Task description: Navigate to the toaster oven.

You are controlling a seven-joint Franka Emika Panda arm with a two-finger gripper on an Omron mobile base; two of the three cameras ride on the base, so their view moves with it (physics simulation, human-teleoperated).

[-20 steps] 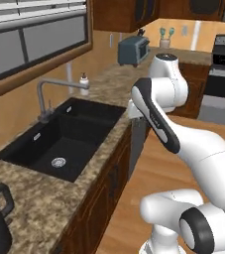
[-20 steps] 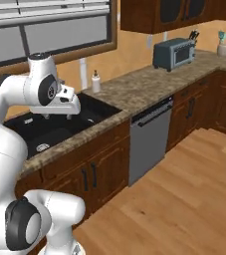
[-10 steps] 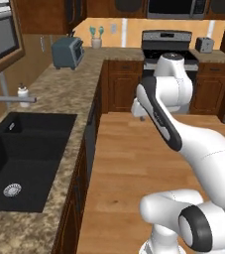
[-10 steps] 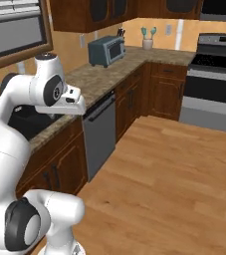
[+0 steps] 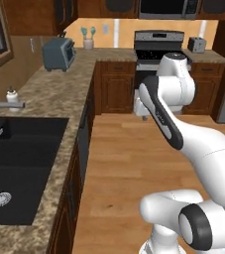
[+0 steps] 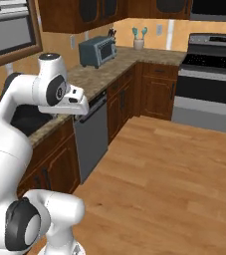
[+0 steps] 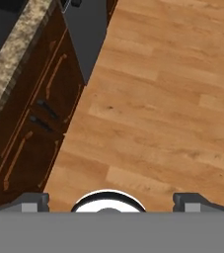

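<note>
The wooden floor (image 6: 174,169) fills the middle and lower right of the right base view, and in the hand view it spreads across the centre and right of the frame. The granite bench (image 5: 49,99) runs up the left side of the left base view and turns along the back wall toward the stove (image 6: 211,79), which stands at the upper right of the right base view. A black sink (image 5: 20,163) is set into the bench at the lower left of the left base view. A grey dishwasher front (image 6: 92,134) sits under the bench just left of centre in the right base view. The toaster oven (image 5: 58,53) stands on the bench in the upper left of the left base view, and left of upper centre in the right base view (image 6: 97,51) (its dark glass door faces the room). A small silver toaster (image 5: 196,44) sits at the upper right. The gripper (image 7: 111,200) points down at the floor, fingers spread wide, holding nothing.
</note>
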